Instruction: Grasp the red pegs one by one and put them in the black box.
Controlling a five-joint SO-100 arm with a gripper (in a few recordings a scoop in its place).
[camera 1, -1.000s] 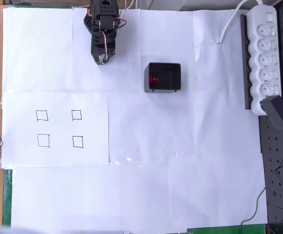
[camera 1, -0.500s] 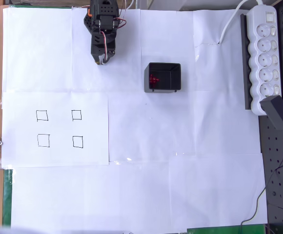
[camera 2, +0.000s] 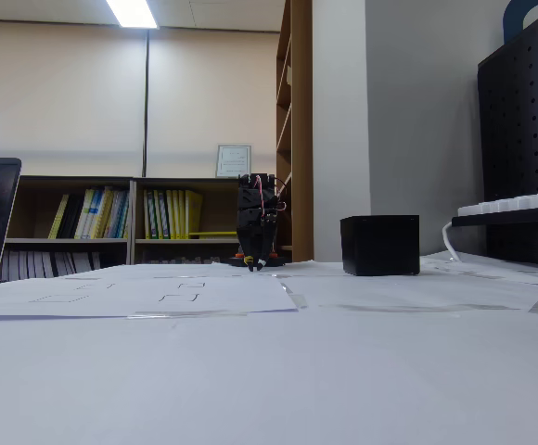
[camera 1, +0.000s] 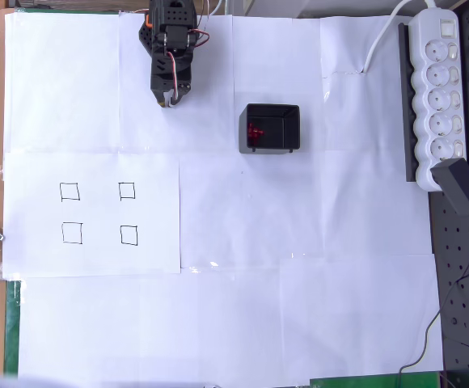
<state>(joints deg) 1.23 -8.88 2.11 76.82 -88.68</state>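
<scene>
Standing folded near its base at the far edge of the table, the black arm points its gripper point(camera 1: 170, 100) down at the paper, well apart from the black box point(camera 1: 293, 128). The posture reads as a parked rest pose, not a reach toward anything. In the overhead view the fingertips sit so close together and so dark that I cannot tell whether the jaws are parted or closed; nothing red shows between them.

The red pegs point(camera 1: 255, 132) lie inside the black box, bunched against its left wall in the overhead view. They merge into one red patch, so their count cannot be confirmed from here. The four drawn squares point(camera 1: 99, 212) on the left sheet are bare, which fits their use as starting marks for the pegs. Judging by that, the task looks complete or very near it.

From the low fixed view the black box point(camera 2: 379, 245) shows one solid side and its contents are hidden behind the wall. The gripper point(camera 2: 257, 263) there is small and backlit against the bookshelves, with no finger detail readable. The white power strip point(camera 1: 437, 94) and black power adapter point(camera 1: 464, 186) sit at the right, clear of the work area, with the adapter partly cut by the frame edge.
</scene>
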